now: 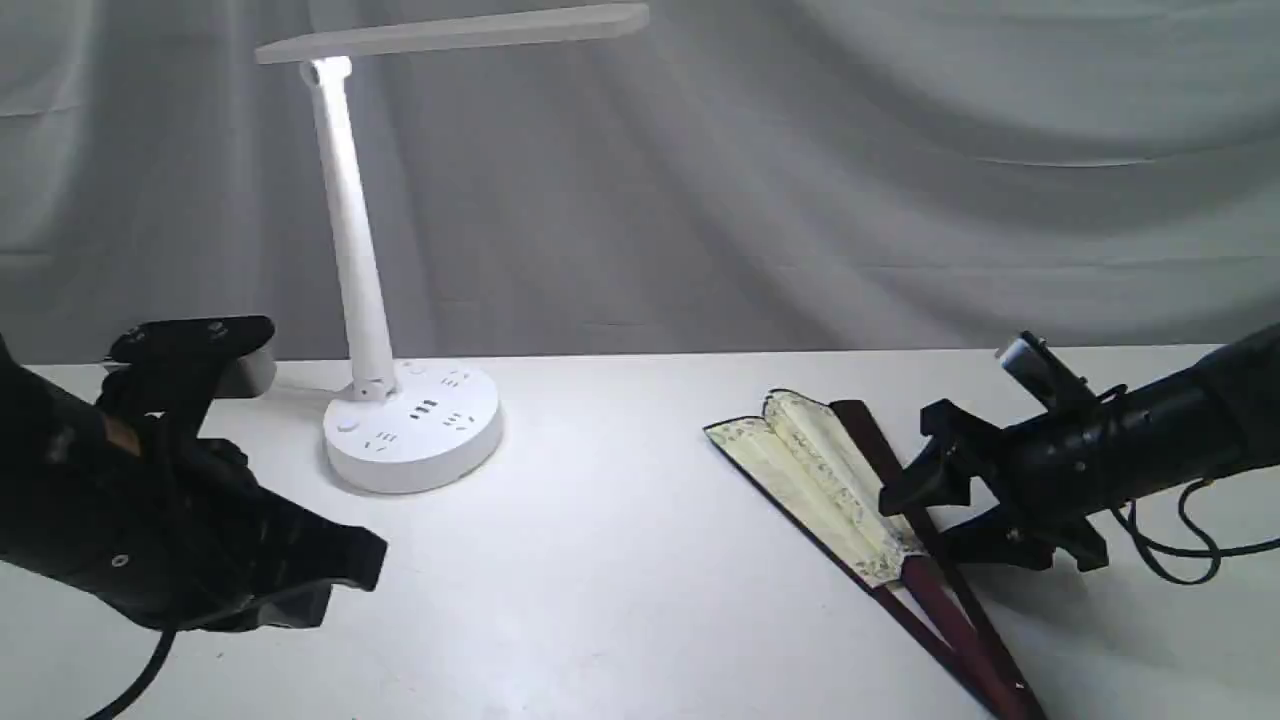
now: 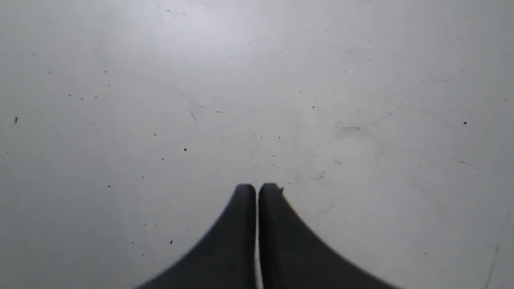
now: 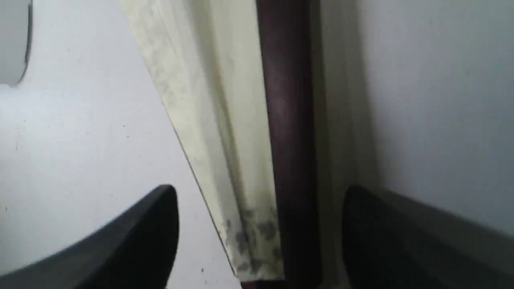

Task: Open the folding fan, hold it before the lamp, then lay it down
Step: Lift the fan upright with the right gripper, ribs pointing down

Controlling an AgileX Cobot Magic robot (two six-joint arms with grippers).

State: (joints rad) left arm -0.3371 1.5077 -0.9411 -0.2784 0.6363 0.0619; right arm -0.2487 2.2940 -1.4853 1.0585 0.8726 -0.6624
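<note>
Fan (image 1: 820, 480), cream pleated paper, maroon ribs, leaf toward white plastic desk lamp (image 1: 350, 240); our right gripper (image 1: 925, 520) straddles it, fingers spread; left gripper (image 2: 257, 188) pressed together.

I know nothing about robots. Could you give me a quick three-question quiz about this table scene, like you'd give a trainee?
1. Fill in: the left hand, over bare table, is ___ (open or shut).
2. Which hand has its jaws on either side of the folding fan?
A) left hand
B) right hand
C) neither
3. True or false: the folding fan is spread out into a full half-circle.

Key: 1 shut; 2 B; 3 false. Only a few pleats show, and the fan lies flat on the table.
</note>
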